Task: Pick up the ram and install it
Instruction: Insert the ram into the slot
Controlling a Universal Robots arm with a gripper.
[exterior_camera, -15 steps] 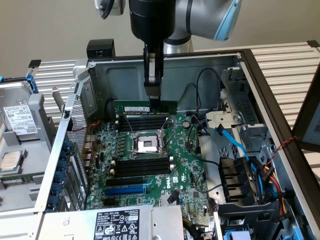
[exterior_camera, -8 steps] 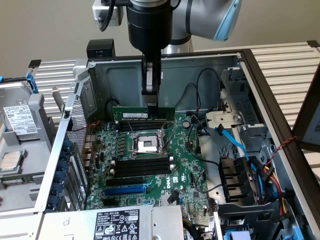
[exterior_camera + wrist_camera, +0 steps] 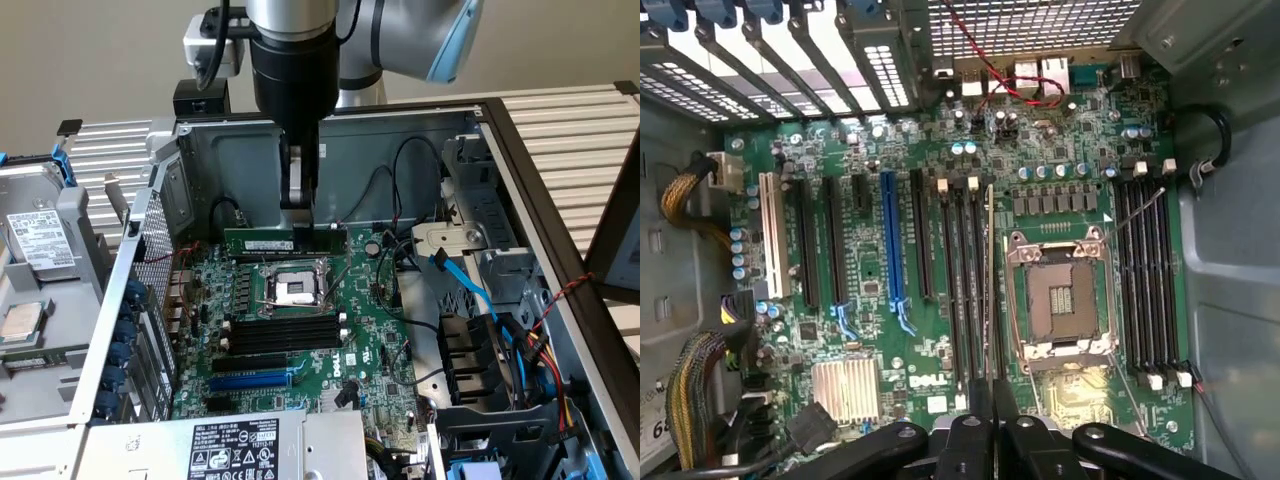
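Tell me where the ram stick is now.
In the exterior view, centre-left: the claw holds the ram stick over the motherboard, near the processor socket.

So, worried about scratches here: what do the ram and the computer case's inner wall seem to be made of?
The ram: green circuit board, probably fibreglass laminate, matte, with black chips and a white label. The case wall: bare grey sheet metal, likely steel, with a dull sheen and a folded rim.
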